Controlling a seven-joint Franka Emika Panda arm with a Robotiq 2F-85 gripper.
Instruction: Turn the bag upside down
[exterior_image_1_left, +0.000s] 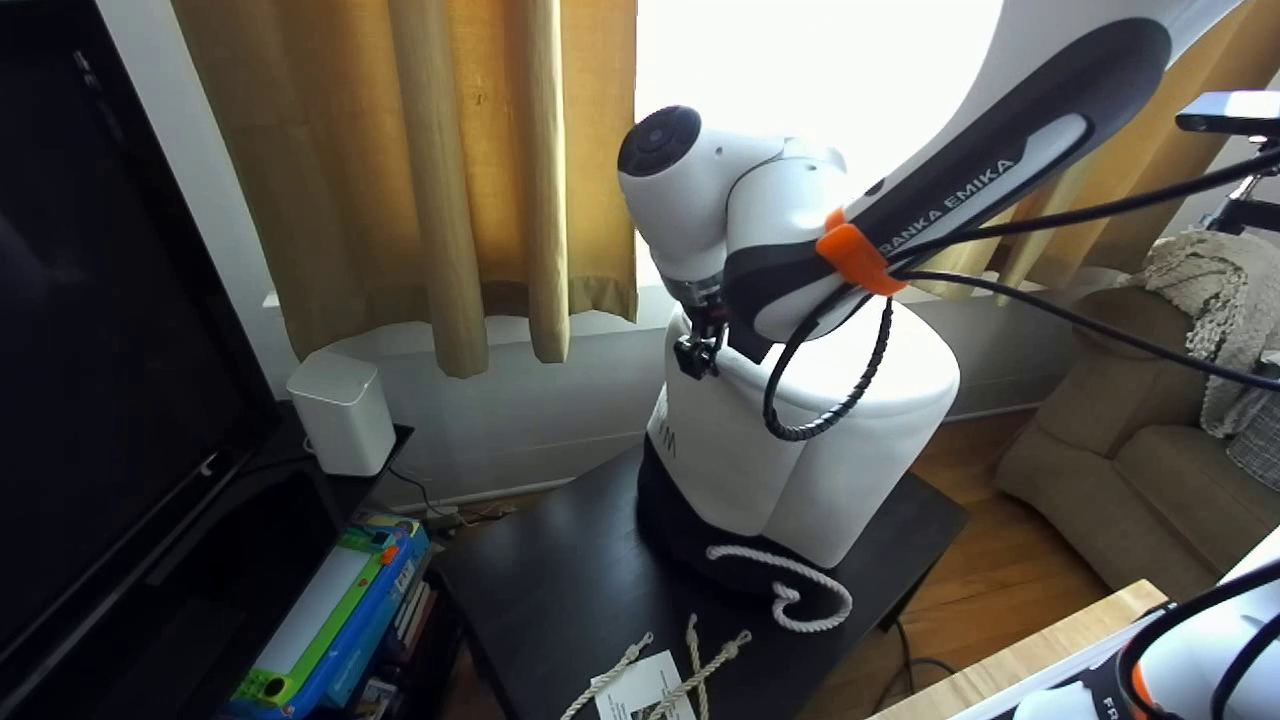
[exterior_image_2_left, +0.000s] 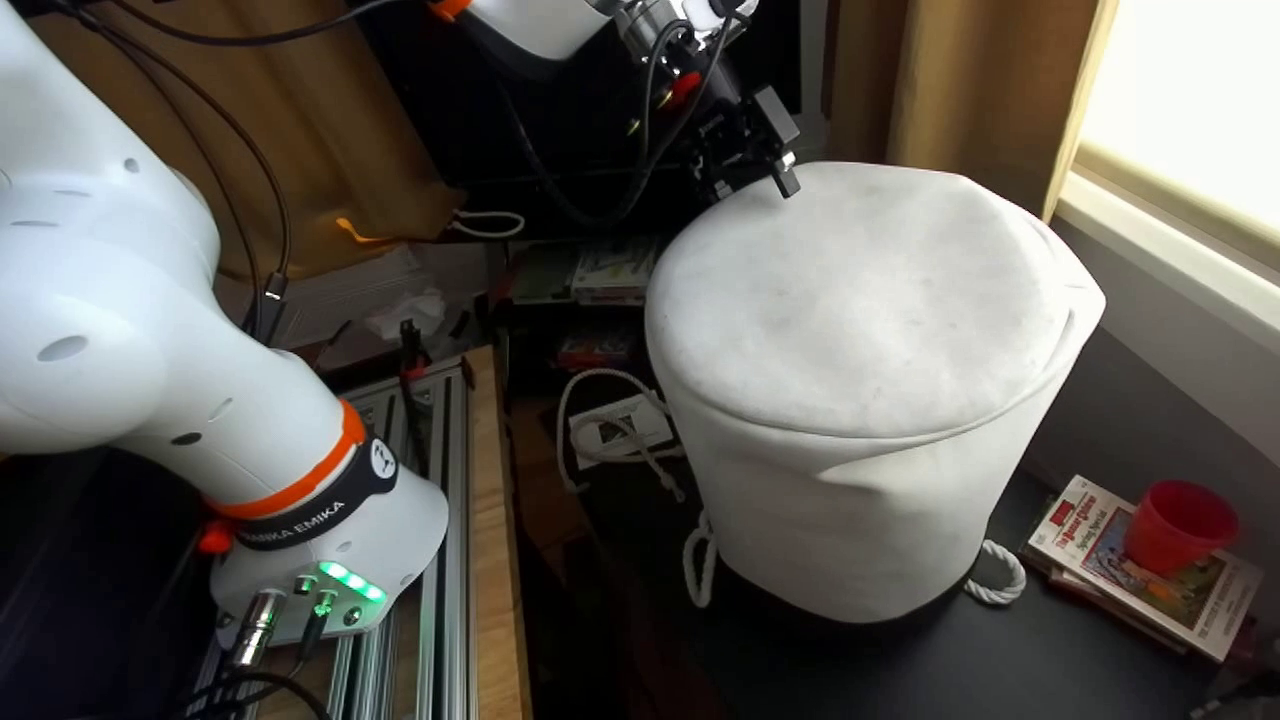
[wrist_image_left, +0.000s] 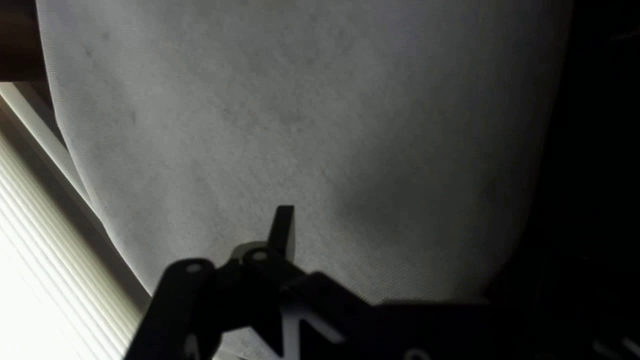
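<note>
The white bag (exterior_image_1_left: 760, 450) stands upside down on the black table, with its round white base (exterior_image_2_left: 860, 300) facing up and its black rim down. White rope handles (exterior_image_1_left: 825, 605) (exterior_image_2_left: 995, 575) lie at the rim on the table. My gripper (exterior_image_1_left: 720, 355) is at the edge of the base, on the television side in an exterior view (exterior_image_2_left: 755, 187). Its fingers are spread and hold nothing that I can see. In the wrist view the bag's white fabric (wrist_image_left: 275, 125) fills most of the picture. One finger (wrist_image_left: 284, 230) shows against it; the other is lost in the dark.
The black table (exterior_image_1_left: 560, 560) also bears loose rope pieces with a card (exterior_image_1_left: 640, 685), and books (exterior_image_2_left: 1100, 530) with a red cup (exterior_image_2_left: 1180, 525). Curtains (exterior_image_1_left: 560, 200) and a window are behind. A white box-like device (exterior_image_1_left: 343, 415) stands by the television (exterior_image_1_left: 110, 300).
</note>
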